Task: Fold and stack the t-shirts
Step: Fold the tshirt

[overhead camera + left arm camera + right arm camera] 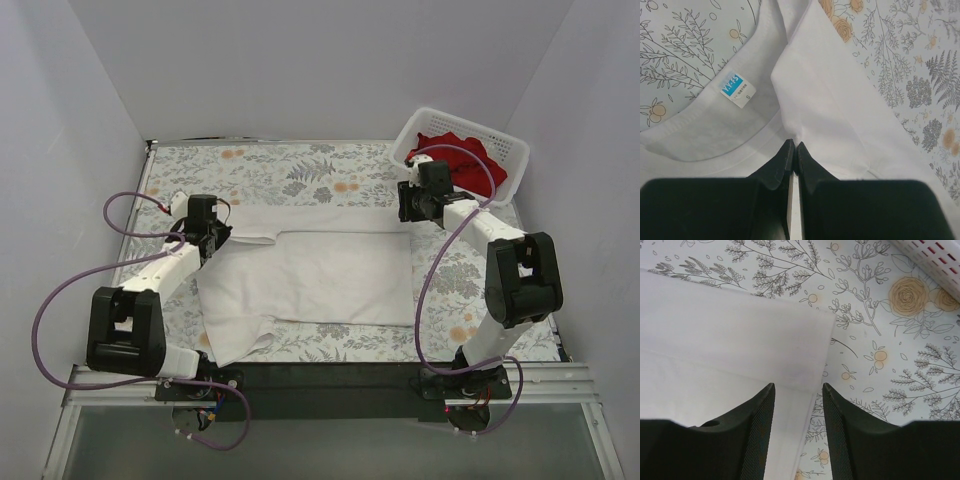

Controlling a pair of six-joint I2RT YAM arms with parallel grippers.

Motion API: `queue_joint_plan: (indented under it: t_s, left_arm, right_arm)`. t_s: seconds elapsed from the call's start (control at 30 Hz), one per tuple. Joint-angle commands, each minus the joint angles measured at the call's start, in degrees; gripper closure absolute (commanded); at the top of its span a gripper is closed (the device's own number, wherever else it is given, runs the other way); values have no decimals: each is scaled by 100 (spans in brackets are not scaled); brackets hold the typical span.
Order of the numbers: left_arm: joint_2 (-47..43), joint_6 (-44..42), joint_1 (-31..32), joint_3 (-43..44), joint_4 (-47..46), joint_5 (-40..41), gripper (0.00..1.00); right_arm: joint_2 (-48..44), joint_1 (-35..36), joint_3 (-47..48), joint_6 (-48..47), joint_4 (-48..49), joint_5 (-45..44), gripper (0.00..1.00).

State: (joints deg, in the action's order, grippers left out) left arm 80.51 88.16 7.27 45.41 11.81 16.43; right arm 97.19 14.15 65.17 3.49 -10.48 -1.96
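Observation:
The white t-shirt (320, 275) lies spread across the floral cloth, its upper part folded over in a long band. My left gripper (213, 235) is at the collar end. In the left wrist view it (795, 146) is shut, pinching a raised fold of the white t-shirt (840, 100) just beside the neckline and its blue size label (737, 90). My right gripper (407, 205) is at the shirt's far right corner. In the right wrist view it (799, 387) is open, straddling the edge of the white t-shirt (730, 330). Deep red t-shirts (465, 155) lie in the basket.
A white lattice basket (470, 125) stands tilted at the back right corner, close behind my right gripper; its rim shows in the right wrist view (935, 255). White walls enclose the table on three sides. The floral cloth (300, 165) covers the table.

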Motion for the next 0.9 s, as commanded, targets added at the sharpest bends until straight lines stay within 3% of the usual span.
queue_joint_plan:
  t_s: [0.0,0.23,0.53,0.57,0.6,0.7,0.87]
  left_arm:
    - [-369,122,-32,-67,119,45,100]
    - [-572,421,-32,-330,146,-96,100]
    - [-440,852,-32,-788,-21,62,99]
    - [-457,895,-32,-797,-21,97,96]
    - [-544,896,-32,-788,-13,141,79]
    - [-746,765,-41,-666,-21,396,57]
    - [-634,229,-313,-366,-302,661,44]
  right_arm:
    - [-103,-18,40,170,151,352,51]
    - [28,-9,-74,231,380,1012,52]
    - [380,-18,-162,346,565,1180,54]
    - [380,-9,-180,346,565,1189,54]
    - [371,-18,-180,346,565,1180,54]
    - [258,-26,-180,328,565,1093,54]
    - [116,-105,-118,416,652,1206,54]
